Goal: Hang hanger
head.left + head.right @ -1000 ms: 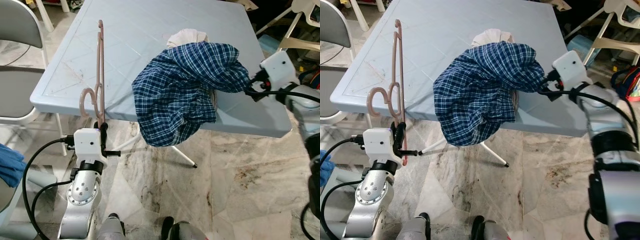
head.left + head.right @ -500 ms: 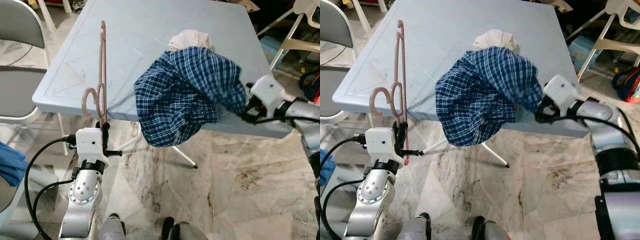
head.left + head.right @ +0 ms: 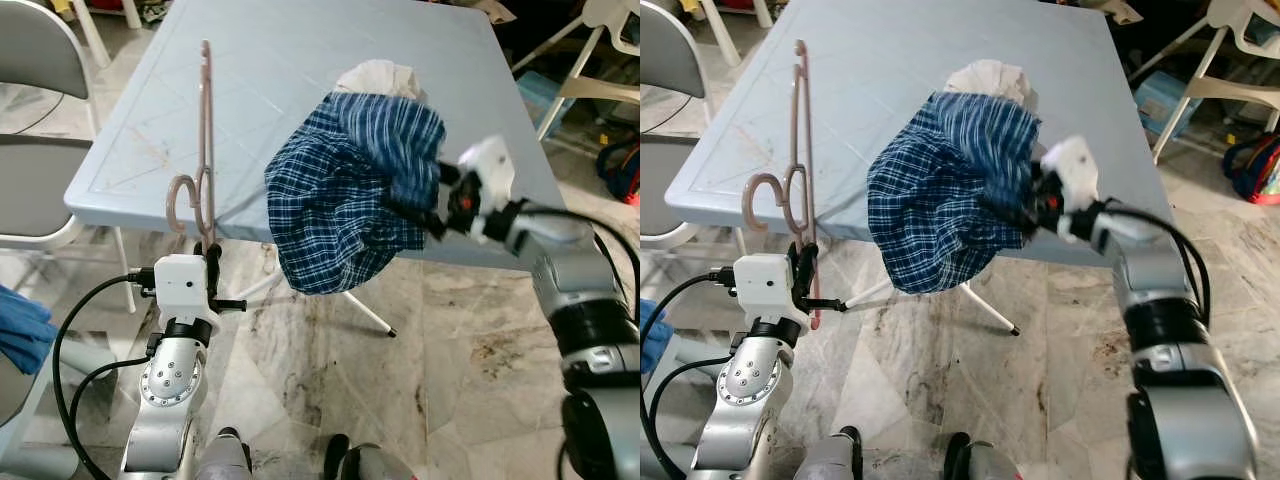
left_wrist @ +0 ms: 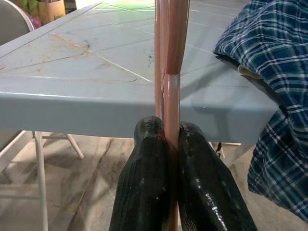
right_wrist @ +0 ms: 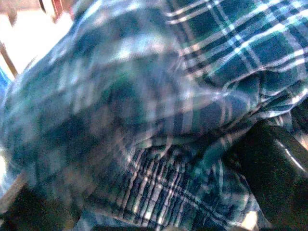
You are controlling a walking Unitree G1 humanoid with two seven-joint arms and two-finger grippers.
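Marble floor surrounds a pale blue square counter, whose near edge runs from the left corner across to the right arm. Open floor lies in front of that edge, between the two arms.

Left end effector: fingers clamped on the lower bar of a pink hanger. The hanger stands upright, just in front of the counter's near-left edge, its hook curling low beside the shaft. In the left wrist view the bar rises against the counter edge; whether it touches cannot be told.

Right end effector: at the counter's near edge, pushed into a blue plaid shirt. The folds hide the fingers, so their state cannot be told, and the right wrist view is blurred with plaid cloth close to the lens. The shirt is bunched on the counter, its lower part draping over the near edge. A white cloth lies just behind it, mostly covered.

Obstructions: a grey folding chair stands left of the counter, a blue cloth is cut off at the left edge, and white chair legs stand at far right.
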